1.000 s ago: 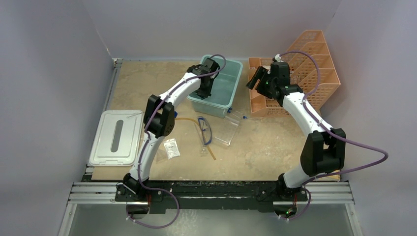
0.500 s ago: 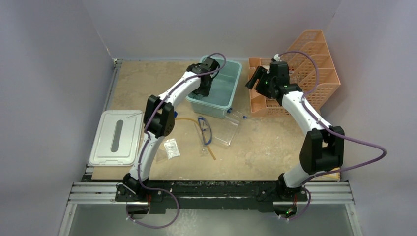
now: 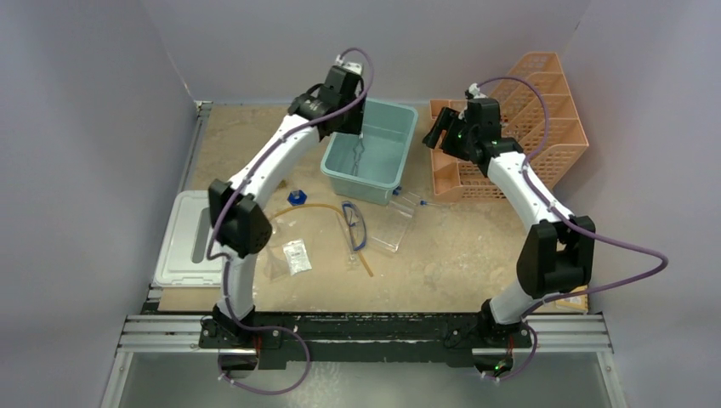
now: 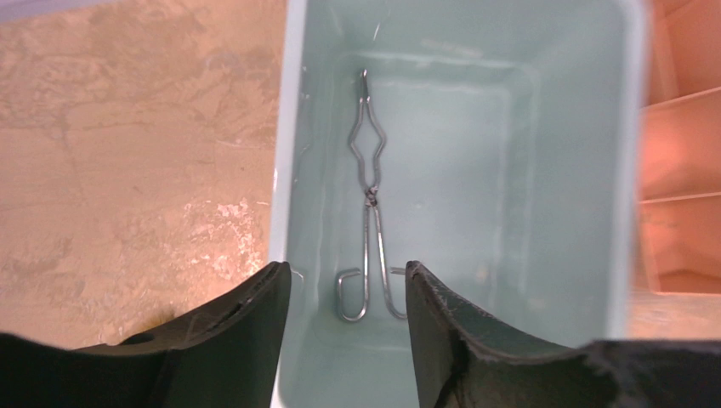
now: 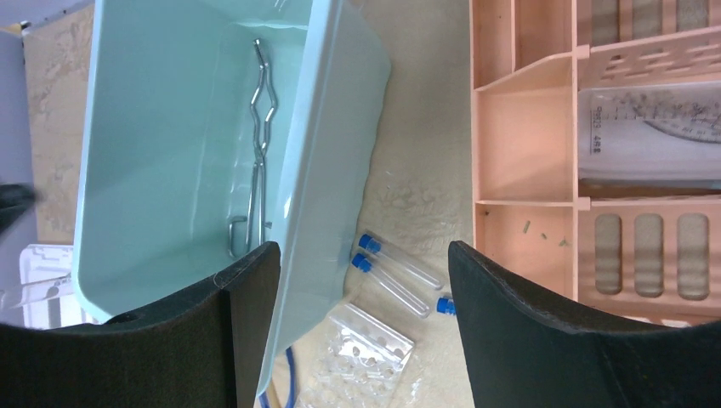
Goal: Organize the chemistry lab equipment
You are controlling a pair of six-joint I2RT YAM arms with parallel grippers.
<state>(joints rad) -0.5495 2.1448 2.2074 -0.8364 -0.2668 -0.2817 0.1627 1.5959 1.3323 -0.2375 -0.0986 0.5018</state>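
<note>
Metal tongs (image 4: 371, 200) lie flat on the floor of the teal bin (image 4: 587, 170), also visible from above as tongs (image 3: 361, 154). My left gripper (image 4: 349, 272) hangs above them, open and empty. My right gripper (image 5: 364, 251) is open and empty over the gap between bin and orange tray, above blue-capped tubes (image 5: 395, 274) and the clear rack (image 5: 366, 348). On the table lie blue-framed goggles (image 3: 355, 226), an amber rubber tube (image 3: 323, 207), plastic packets (image 3: 296, 255) and a small blue item (image 3: 297, 196).
The orange mesh tiered tray (image 3: 519, 127) stands at the back right, with a clear ruled piece (image 5: 650, 132) in one compartment. A white lid (image 3: 200, 238) lies at the left edge. Grey walls close in the table on three sides.
My left gripper has opened and risen out of the bin, leaving the tongs on the bin floor. Its arm swung left, uncovering the small blue item. The right arm barely moved.
</note>
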